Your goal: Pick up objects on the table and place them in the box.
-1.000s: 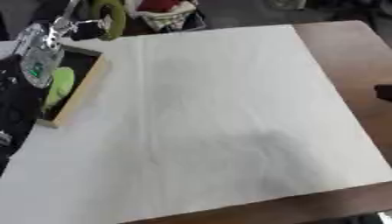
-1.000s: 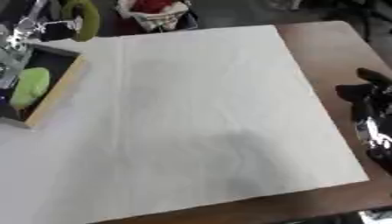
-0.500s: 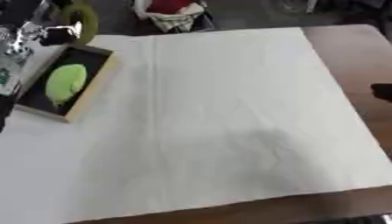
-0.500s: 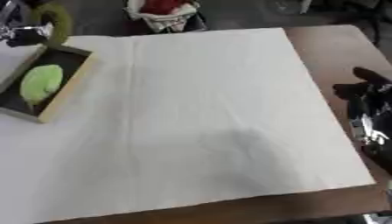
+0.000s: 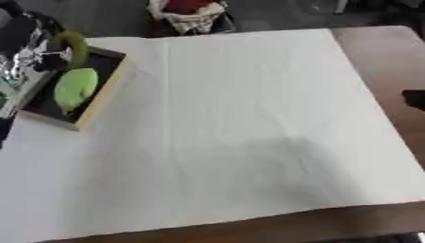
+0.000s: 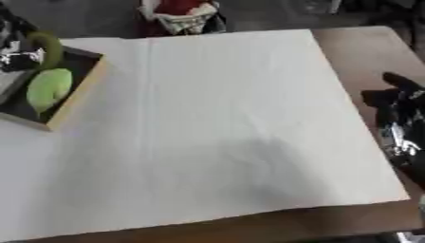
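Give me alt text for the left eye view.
The robot's left hand holds a dark green curved object over a wooden box at the table's left edge; a light green object lies inside. White paper covers the table.

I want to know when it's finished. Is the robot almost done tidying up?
Nearly. A light green thing already lies in the box. The left hand holds a dark green thing over the box. The white sheet shows nothing else to pick up.
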`<state>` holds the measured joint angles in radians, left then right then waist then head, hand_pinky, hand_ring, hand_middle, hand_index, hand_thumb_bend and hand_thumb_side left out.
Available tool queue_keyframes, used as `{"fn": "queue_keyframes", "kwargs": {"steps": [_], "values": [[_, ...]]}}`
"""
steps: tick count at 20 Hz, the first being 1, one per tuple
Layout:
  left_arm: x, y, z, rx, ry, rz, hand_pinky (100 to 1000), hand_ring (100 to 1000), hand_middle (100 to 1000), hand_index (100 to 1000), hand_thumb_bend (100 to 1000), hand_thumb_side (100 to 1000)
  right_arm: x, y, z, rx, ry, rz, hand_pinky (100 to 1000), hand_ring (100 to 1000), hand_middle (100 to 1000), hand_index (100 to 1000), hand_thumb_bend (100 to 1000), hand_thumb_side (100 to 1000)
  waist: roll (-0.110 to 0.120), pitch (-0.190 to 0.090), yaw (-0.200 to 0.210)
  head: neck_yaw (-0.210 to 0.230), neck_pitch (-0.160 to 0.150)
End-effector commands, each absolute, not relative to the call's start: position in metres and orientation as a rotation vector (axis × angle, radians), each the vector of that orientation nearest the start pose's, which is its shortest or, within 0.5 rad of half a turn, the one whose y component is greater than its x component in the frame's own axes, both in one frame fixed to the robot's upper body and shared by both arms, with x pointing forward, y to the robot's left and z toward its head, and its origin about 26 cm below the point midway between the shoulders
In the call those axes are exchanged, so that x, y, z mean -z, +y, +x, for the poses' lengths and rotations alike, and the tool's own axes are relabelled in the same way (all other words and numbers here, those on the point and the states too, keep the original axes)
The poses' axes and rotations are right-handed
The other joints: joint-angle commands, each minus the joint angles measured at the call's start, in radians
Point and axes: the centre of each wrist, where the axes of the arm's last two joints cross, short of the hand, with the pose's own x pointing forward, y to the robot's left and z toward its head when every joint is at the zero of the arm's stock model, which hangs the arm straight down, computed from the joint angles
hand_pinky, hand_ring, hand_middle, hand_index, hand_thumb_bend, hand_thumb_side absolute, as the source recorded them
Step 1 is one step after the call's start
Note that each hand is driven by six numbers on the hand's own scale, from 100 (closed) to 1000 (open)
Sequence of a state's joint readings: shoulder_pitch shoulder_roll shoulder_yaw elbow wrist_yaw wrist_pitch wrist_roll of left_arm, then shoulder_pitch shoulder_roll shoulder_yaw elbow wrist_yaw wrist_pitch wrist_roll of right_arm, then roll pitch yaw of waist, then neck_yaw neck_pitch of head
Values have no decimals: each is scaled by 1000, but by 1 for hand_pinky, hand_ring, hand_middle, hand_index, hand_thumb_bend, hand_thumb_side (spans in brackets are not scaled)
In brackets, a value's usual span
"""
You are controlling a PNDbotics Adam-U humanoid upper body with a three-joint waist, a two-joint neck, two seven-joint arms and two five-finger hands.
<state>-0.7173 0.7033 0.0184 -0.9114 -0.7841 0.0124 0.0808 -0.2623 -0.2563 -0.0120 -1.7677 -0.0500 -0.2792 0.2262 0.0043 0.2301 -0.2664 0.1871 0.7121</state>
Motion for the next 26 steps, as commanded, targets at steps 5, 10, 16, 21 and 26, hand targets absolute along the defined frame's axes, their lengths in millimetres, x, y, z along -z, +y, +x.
{"fn": "queue_keyframes", "kwargs": {"steps": [5,10,16,21,26], "values": [[-169,447,417,856,-1323,1267,660,975,821,863,100,238,-136,-275,325,-535,-2257,22,853,807,637,905,100,470,-2,-26,7,-5,12],[-180,433,405,809,-1490,1202,617,985,809,855,100,394,-135,-276,325,-533,-2252,16,853,807,637,904,100,470,-3,-30,20,-9,19],[-199,399,364,662,-1833,1061,568,999,792,836,100,532,-133,-278,324,-531,-2245,7,854,808,637,905,100,470,-1,-32,44,-14,25],[-198,366,321,494,-2096,817,531,987,772,817,100,590,-132,-280,321,-530,-2239,4,854,808,638,906,100,470,1,-33,72,-22,37],[-187,339,295,345,-2213,625,524,987,768,813,100,625,-130,-279,320,-533,-2231,15,854,808,637,906,100,470,1,-35,100,-23,56]]}}
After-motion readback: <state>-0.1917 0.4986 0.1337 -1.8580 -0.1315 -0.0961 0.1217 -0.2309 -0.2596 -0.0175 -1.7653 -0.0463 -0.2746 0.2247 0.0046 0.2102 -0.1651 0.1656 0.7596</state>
